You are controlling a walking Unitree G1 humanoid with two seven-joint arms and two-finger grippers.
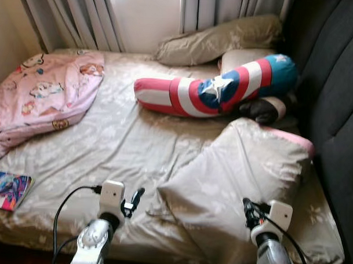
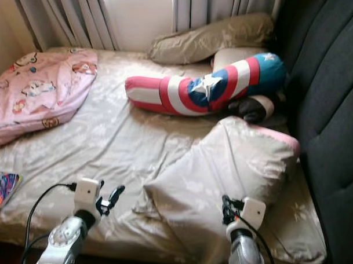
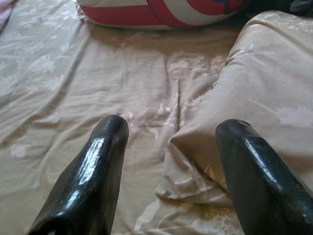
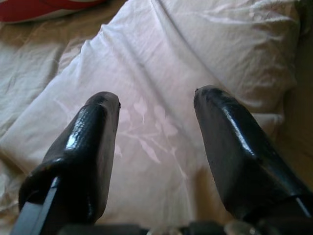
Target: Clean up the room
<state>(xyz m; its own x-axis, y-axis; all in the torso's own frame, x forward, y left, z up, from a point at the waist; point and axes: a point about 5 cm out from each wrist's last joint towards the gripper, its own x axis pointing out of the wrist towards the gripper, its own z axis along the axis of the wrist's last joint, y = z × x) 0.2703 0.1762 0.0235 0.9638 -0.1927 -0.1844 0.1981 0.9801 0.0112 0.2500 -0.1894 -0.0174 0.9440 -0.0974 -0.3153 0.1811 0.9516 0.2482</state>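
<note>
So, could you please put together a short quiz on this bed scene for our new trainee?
1. True or false: the left claw is shut on the bed sheet.
2. Which thing lies under the right claw? A) the pink blanket B) the beige floral pillow C) the colourful book
3. Fill in: the long red, white and blue star cushion lies near the ___ headboard.

Key:
1. False: its fingers stand apart over the sheet, holding nothing.
2. B
3. dark
</note>
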